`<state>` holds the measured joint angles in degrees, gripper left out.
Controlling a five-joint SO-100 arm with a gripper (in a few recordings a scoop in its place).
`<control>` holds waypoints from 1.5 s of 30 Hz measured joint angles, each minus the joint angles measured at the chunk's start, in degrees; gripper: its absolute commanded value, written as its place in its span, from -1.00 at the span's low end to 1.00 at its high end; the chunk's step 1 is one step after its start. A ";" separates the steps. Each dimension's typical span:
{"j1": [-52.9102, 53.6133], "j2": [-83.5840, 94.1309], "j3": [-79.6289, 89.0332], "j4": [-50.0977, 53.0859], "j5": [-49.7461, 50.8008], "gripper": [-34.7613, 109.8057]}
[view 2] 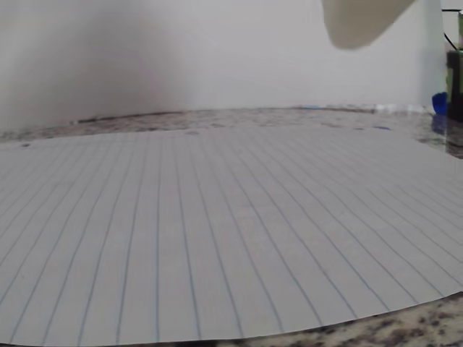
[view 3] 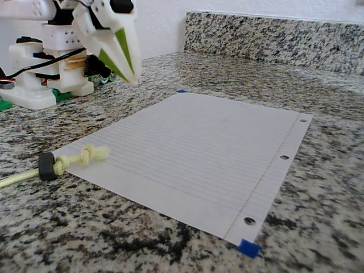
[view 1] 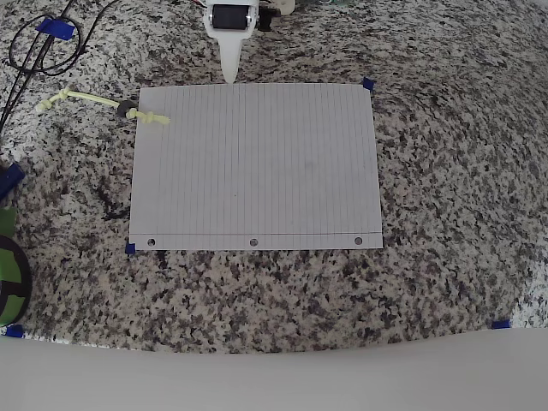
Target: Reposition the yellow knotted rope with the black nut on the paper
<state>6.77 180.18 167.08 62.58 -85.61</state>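
White plastic arm [view 3: 40, 68], black motor block [view 1: 231, 17] at wrist, black cable along the base. Gripper [view 3: 122, 60] has tapered white fingers [view 3: 111, 34] with green inner faces.

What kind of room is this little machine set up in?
Probably a kitchen or similar counter: a speckled granite worktop with a matching backsplash against a white wall, used as a test bench with lined paper taped down.

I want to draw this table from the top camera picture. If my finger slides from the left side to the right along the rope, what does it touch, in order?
Rope's end knot → black nut → the rope's other knot, lying on the paper's corner → the white lined paper → bare speckled countertop.
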 measured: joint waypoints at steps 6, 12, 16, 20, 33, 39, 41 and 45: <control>2.20 -11.51 -4.92 -1.76 -0.18 -0.49; 5.45 -25.84 -14.68 -1.49 -0.18 -0.50; 7.03 -36.30 -22.06 1.58 -0.18 -0.49; 9.05 -44.82 -26.63 3.60 -0.18 -0.42; 20.13 -62.93 -37.27 3.43 -0.18 -0.08; 25.49 -71.89 -41.48 1.93 0.00 -0.07; 26.89 -74.79 -43.77 1.58 0.70 -0.03; 27.69 -79.45 -47.90 1.14 3.52 0.00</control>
<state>34.45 100.72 119.18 63.72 -82.09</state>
